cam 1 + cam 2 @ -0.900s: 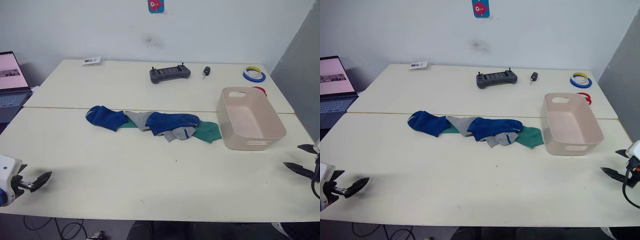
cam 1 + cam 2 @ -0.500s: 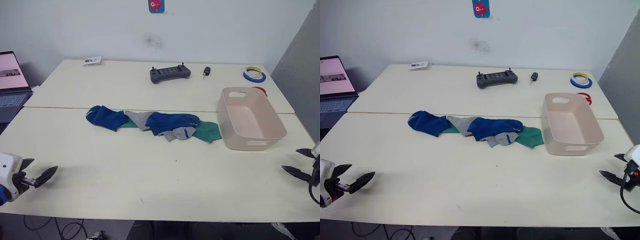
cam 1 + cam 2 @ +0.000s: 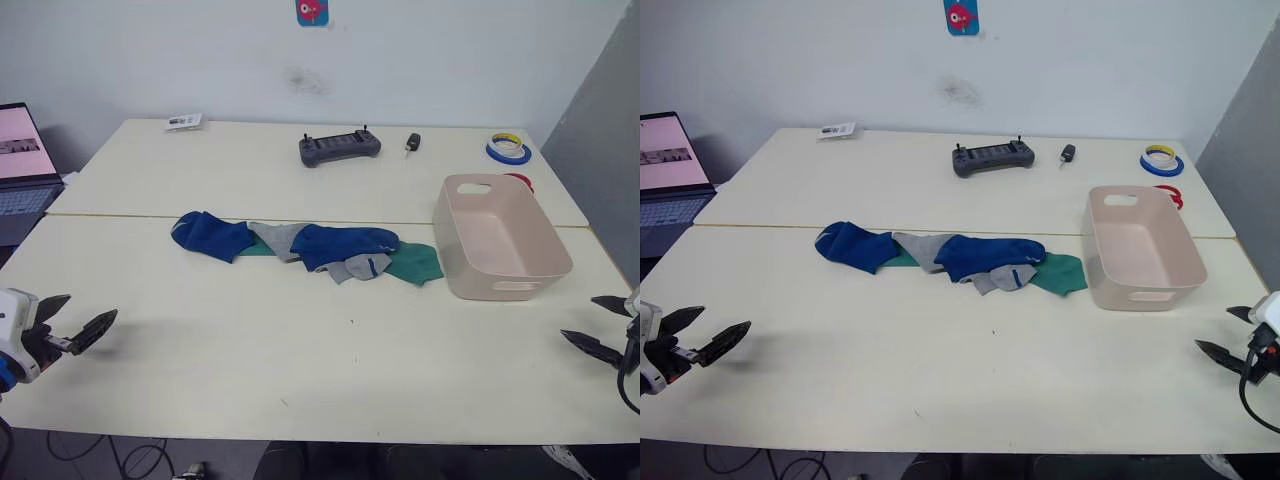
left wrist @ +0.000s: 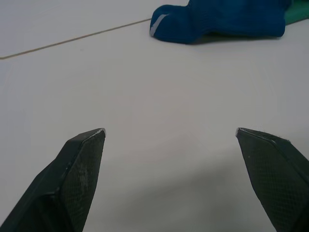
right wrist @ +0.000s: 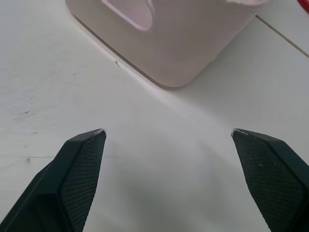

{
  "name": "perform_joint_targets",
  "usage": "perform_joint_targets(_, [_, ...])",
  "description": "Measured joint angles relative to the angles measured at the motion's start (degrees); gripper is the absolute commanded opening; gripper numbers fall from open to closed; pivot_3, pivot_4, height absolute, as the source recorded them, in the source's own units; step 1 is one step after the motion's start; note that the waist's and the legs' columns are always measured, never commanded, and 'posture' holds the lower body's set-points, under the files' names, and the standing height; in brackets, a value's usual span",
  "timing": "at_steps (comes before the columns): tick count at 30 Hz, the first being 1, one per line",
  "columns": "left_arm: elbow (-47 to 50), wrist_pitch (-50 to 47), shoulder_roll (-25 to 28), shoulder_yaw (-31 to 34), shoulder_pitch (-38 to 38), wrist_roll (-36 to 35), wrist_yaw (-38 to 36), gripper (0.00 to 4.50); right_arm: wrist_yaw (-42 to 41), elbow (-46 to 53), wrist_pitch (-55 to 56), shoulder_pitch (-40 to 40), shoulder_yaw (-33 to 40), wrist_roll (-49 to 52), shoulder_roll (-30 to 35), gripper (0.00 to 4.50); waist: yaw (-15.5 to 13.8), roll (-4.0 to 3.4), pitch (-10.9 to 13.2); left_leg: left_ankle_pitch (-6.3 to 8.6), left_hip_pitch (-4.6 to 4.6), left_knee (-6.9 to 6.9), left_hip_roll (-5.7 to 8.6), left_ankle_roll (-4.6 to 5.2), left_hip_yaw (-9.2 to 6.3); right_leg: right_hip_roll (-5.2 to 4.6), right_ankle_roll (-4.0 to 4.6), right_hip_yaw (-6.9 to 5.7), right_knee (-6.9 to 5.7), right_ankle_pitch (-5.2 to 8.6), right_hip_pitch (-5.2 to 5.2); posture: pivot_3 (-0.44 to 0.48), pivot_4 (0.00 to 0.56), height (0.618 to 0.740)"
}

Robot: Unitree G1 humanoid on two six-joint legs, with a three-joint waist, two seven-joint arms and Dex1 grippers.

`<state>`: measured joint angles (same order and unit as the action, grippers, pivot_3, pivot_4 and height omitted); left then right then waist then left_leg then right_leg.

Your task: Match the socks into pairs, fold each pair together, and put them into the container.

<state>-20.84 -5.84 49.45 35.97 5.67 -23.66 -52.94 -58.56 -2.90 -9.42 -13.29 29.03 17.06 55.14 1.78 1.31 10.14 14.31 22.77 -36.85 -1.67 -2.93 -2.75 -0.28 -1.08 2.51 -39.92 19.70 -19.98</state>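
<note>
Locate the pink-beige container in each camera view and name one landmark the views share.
Left eye view: container, right of the socks.
Right eye view: same place, right of the socks.
Left wrist view: no container; a blue sock.
Right wrist view: container's end wall with handle slot.
Shared landmark: the table seam.

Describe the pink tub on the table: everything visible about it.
The container is a pale pink-beige rectangular tub, plastic by its look, with rounded corners and smooth walls that flare slightly toward the rim. Each short end has a cut-out handle slot. It stands upright and empty on the table, on the robot's right, just right of the row of socks. A teal-green sock lies close beside its left wall; whether they touch is unclear. Neither tool touches it.
</note>
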Motion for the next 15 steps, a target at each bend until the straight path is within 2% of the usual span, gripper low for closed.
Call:
perform_joint_targets(7, [0.8,-1.0,-1.0,-0.1,0.5,-0.3,0.1,4.50,0.2,17.5,-3.8,-8.4,1.1,1.7,-3.7,4.47,0.0,0.00,0.0,0.00,0.00,0.00,-0.01,0.00,-0.05,0.00,0.00,-0.02,-0.01,0.00,0.02,0.000,0.150,0.740])
perform_joint_targets(10, [1.8,-1.5,-1.0,-0.2,0.5,-0.3,0.1,4.50,0.4,25.4,-7.0,-7.8,-0.3,4.0,-3.9,4.47,0.0,0.02,0.0,0.00,-0.01,-0.01,-0.02,-0.01,-0.06,0.00,0.00,-0.04,-0.01,0.00,0.02,0.000,0.150,0.740])
perform_joint_targets(15, [3.9,-2.8,-1.0,-1.3,0.3,-0.3,0.6,4.50,0.5,34.2,-13.7,-1.5,-5.5,9.5,-3.0,4.47,0.0,0.05,0.0,0.00,0.01,-0.01,-0.01,-0.01,-0.11,0.00,0.00,-0.07,-0.01,0.00,0.02,0.000,0.150,0.740])
